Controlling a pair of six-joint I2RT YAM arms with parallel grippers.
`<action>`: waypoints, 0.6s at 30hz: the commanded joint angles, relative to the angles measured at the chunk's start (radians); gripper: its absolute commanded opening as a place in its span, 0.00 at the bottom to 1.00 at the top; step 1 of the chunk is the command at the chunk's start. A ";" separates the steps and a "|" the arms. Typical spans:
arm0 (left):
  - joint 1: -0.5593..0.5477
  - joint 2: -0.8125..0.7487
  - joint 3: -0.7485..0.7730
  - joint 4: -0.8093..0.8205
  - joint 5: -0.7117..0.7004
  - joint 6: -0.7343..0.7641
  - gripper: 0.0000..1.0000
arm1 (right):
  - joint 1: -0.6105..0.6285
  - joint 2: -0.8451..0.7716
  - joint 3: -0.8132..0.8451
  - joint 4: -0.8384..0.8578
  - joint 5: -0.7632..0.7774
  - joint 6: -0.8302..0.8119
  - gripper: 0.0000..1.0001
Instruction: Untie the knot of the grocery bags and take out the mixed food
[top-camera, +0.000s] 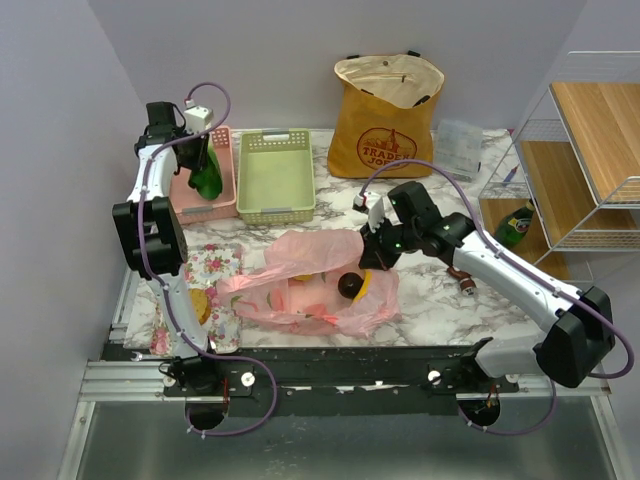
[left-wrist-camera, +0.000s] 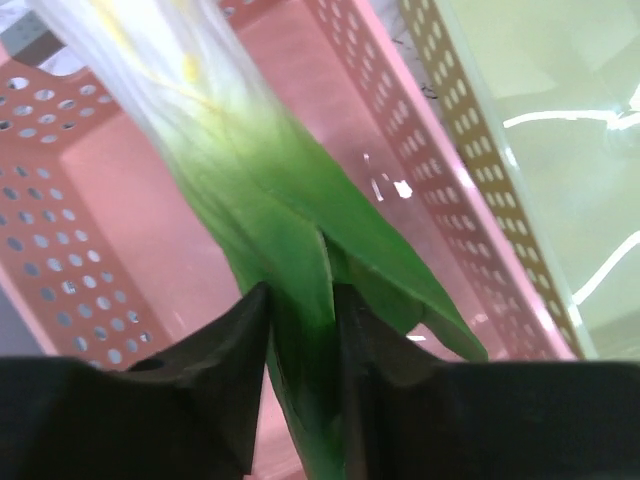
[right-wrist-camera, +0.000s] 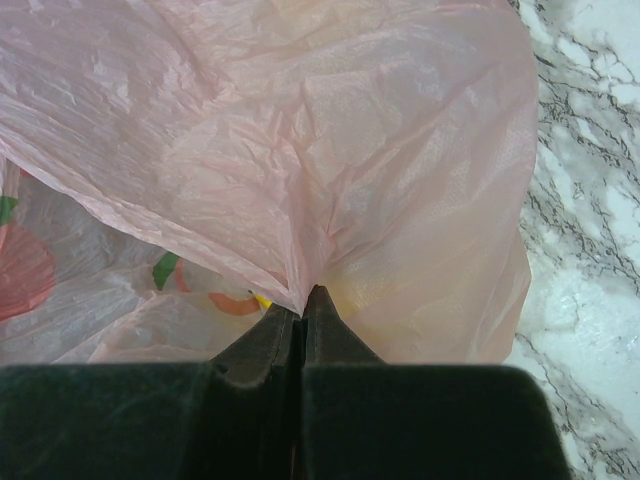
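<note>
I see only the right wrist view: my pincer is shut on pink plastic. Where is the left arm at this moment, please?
Observer: The left pincer is opening around the green end of the leek, at the pink basket on the far left.
Operator: Is any food visible at the pink bag?
Observer: Yes. From above, a dark round fruit shows at its right part, close to your right pincer. I cannot tell whether it is inside or on top.
Operator: And the other bag?
Observer: The yellow tote stands upright at the far edge, its mouth open.
</note>
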 joint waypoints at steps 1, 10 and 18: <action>-0.014 -0.021 -0.022 0.005 -0.022 0.016 0.37 | -0.003 0.017 0.023 -0.021 0.021 -0.022 0.01; 0.001 -0.259 -0.260 0.055 0.029 0.062 0.06 | -0.003 0.007 0.013 -0.009 0.011 -0.026 0.01; 0.008 -0.387 -0.252 0.027 0.030 -0.008 0.98 | -0.003 -0.014 0.005 -0.005 -0.004 -0.017 0.01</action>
